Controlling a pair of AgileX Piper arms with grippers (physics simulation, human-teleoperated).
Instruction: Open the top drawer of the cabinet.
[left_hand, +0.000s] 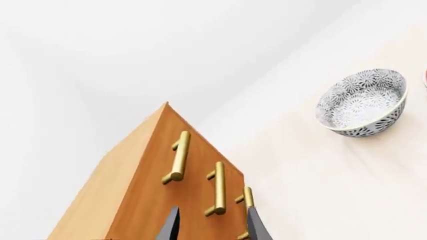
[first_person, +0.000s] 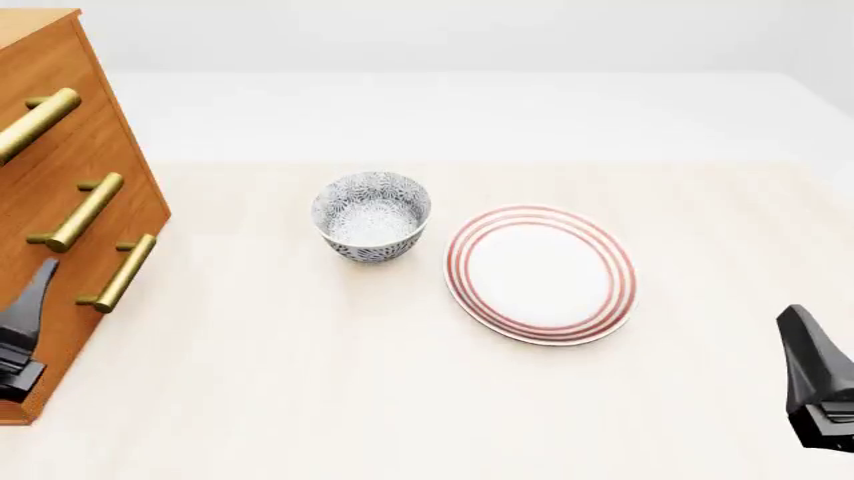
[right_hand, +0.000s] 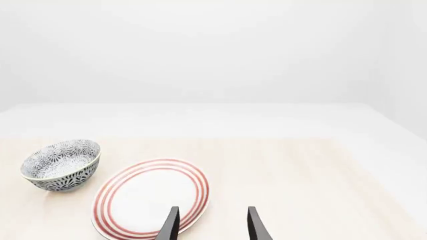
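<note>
The cabinet (first_person: 127, 200) stands at the table's far left, orange-brown wood with three brass bar handles down its front. The top drawer (first_person: 96, 140) carries the uppermost handle (first_person: 40, 122) and lies flush with the rest of the front. In the left wrist view the top drawer (left_hand: 159, 145) and its handle (left_hand: 177, 157) are farthest from my fingers. My left gripper (first_person: 24, 330) hangs open low in front of the cabinet, beside the lowest handle (first_person: 118, 272), touching nothing. My left gripper (left_hand: 213, 227) has an empty gap. My right gripper (first_person: 811, 375) (right_hand: 213, 225) is open near the front right.
A blue-and-white patterned bowl (first_person: 371, 215) stands mid-table, with a white plate with red rings (first_person: 541, 272) just to its right. Both also show in the right wrist view: bowl (right_hand: 61, 165), plate (right_hand: 150, 197). The middle handle (first_person: 80, 212) sits between the other two.
</note>
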